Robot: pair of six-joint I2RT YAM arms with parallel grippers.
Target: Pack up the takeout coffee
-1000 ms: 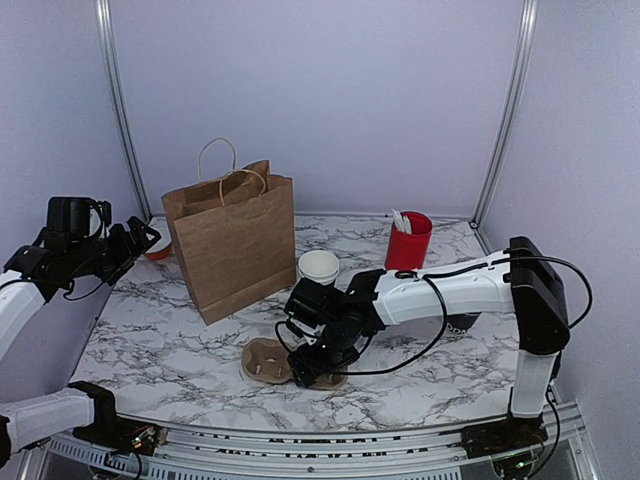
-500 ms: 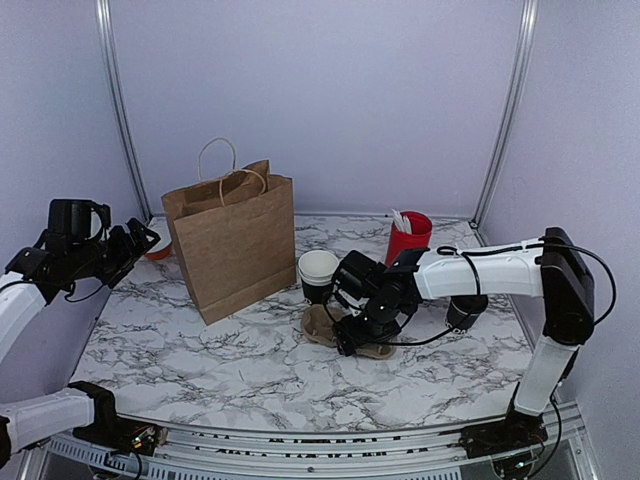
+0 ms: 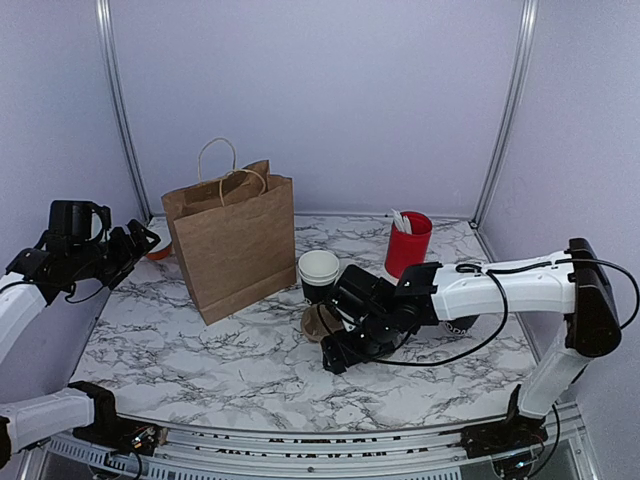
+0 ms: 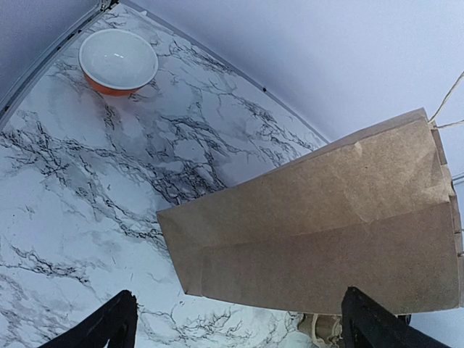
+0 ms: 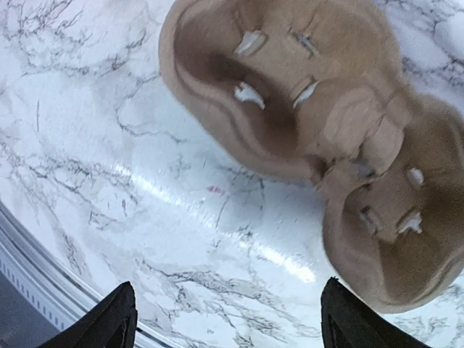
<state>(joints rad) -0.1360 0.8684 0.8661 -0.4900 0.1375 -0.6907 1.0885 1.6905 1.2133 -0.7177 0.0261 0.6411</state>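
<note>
Pulp carrier (image 3: 320, 322): from above only a brown edge shows, the rest sits behind the right gripper (image 3: 335, 352); the right wrist view cuts it off at the right.
Black cup (image 3: 318, 272): base beside the right arm (image 3: 480, 285).
Dark thing (image 3: 462, 323): mostly behind that arm, can't tell what.
Orange bowl (image 3: 157, 251): a sliver past the left gripper (image 3: 140, 238).
Paper bag (image 4: 326, 239): clipped by the left wrist view's right edge.
White utensils (image 3: 400, 220): too small to tell apart.

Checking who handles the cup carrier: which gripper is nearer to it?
Right. The right gripper is right by the cup carrier; the left gripper is far off, past the paper bag.
</note>
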